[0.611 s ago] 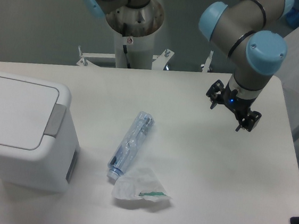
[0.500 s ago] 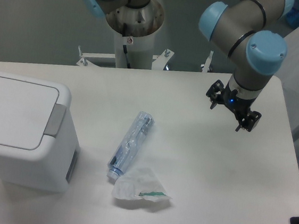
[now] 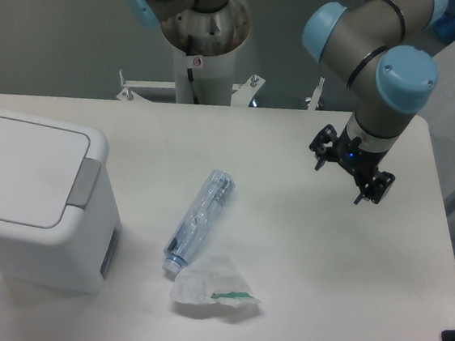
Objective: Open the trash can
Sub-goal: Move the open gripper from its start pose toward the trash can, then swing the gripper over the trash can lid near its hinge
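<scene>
Hand (image 3: 351, 167) shifted slightly left, open, empty; trash can (image 3: 33, 195) well apart, far left

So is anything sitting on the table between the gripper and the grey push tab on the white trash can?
The gripper hangs open above the table's right side. Between it and the white plastic trash can lies a crushed clear plastic bottle, flat on the table. It is low, so a path above it to the grey rectangular push tab looks clear.
</scene>
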Controlling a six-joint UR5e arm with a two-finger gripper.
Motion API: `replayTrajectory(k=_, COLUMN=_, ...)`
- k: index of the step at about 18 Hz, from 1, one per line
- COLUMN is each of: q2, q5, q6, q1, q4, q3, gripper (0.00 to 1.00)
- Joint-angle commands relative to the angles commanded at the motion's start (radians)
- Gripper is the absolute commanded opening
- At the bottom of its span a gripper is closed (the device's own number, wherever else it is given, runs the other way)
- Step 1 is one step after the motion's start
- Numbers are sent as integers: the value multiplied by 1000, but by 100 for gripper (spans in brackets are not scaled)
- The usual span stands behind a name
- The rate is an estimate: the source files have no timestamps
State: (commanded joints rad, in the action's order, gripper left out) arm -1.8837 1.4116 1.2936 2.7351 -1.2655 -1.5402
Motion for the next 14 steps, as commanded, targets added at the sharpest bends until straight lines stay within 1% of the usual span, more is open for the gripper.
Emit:
replayTrajectory(k=3, q2=-3, q5=-11, q6=-146, q1=-2, q4=-3, q3=23, gripper=100)
replayTrajectory(k=5, q2=-3, q5=-20, q6=-229, q1=-5, q4=-12, q3=52, gripper=100)
replayTrajectory(k=7, q2=-5, q5=-32, q6=-310, q1=-37, q4=-21, q3=93, gripper=100)
replayTrajectory(k=10, q2=-12, q5=-34, q6=-431, q1=-90, q4=-75, q3=159, gripper=100)
replayTrajectory(k=14, q2=-40, q5=-68, q6=-592, q1=-165, q4=-77, q3=247, gripper=100)
